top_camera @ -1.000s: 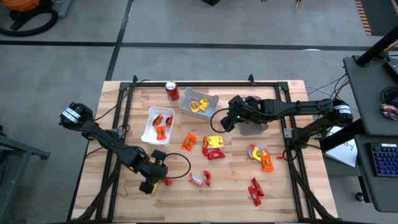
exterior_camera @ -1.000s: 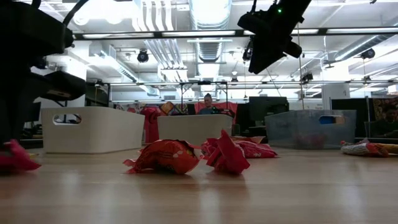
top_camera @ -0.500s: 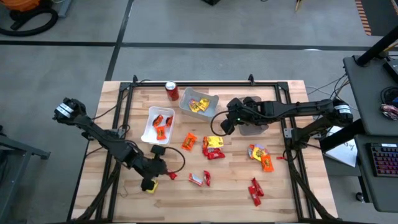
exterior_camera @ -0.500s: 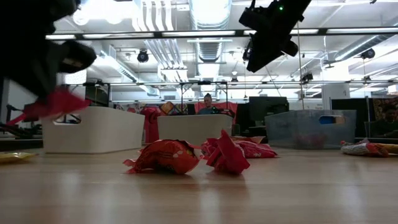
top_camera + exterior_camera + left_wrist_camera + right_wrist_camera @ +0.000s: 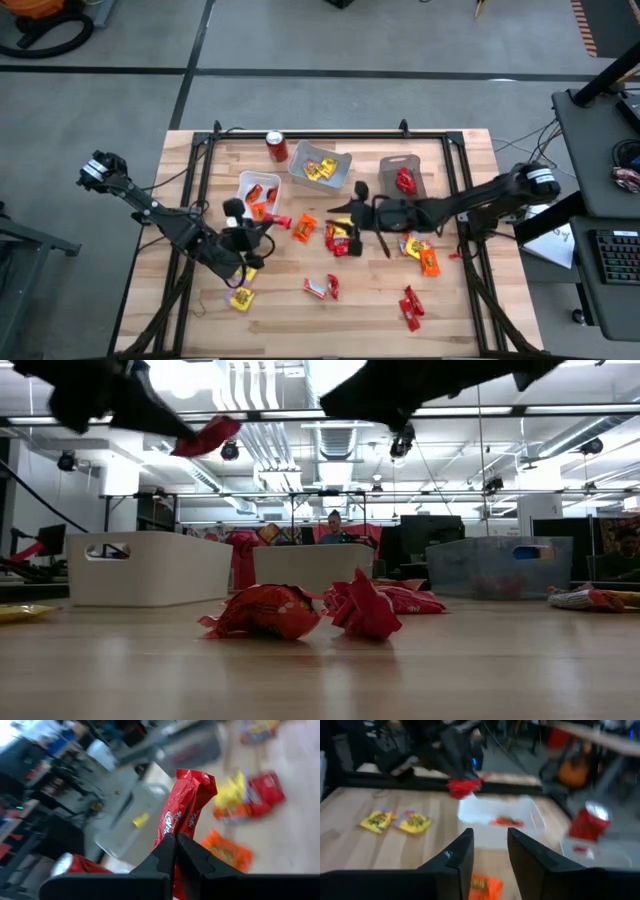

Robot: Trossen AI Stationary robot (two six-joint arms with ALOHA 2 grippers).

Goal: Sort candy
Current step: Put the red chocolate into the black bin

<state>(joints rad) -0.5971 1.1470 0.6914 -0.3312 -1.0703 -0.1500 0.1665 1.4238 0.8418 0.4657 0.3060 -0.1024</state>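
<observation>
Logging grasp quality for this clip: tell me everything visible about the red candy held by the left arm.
The red candy is a glossy, crinkled foil wrapper with white lettering, long and narrow. The left pincer is shut on its lower part, so it stands roughly upright above the fingers. It is lifted clear of the table, beside the white bin that already holds red and orange sweets. In the low view it hangs high in the air. Only the pincer touches it.

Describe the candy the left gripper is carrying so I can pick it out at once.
Start at the white bin nearest the left arm. At its near end, the left gripper pinches a red wrapped candy clear of the table. It is the only piece held in the air; the other candies lie on the wood or in bins.
</observation>
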